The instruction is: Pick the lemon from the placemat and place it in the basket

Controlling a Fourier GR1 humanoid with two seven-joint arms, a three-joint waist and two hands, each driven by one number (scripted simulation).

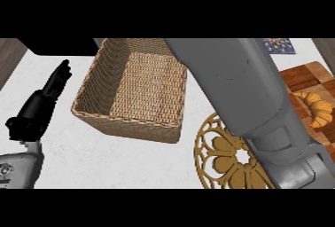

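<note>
- The lemon is seen nowhere, neither on the placemat (219,155) nor inside the basket (124,126). It may be hidden by the right forearm (248,88), so its place cannot be told.
- The right hand is outside the view, and it cannot be told whether its fingers are apart or closed.
- If a release is made too far out, the lemon could be dropped past the rim onto the table (131,159).
- The basket's right wall could be pushed by the wide forearm crossing above it.
- The left hand (46,99) rests beside the basket with straight fingers; little risk is expected from it.
</note>
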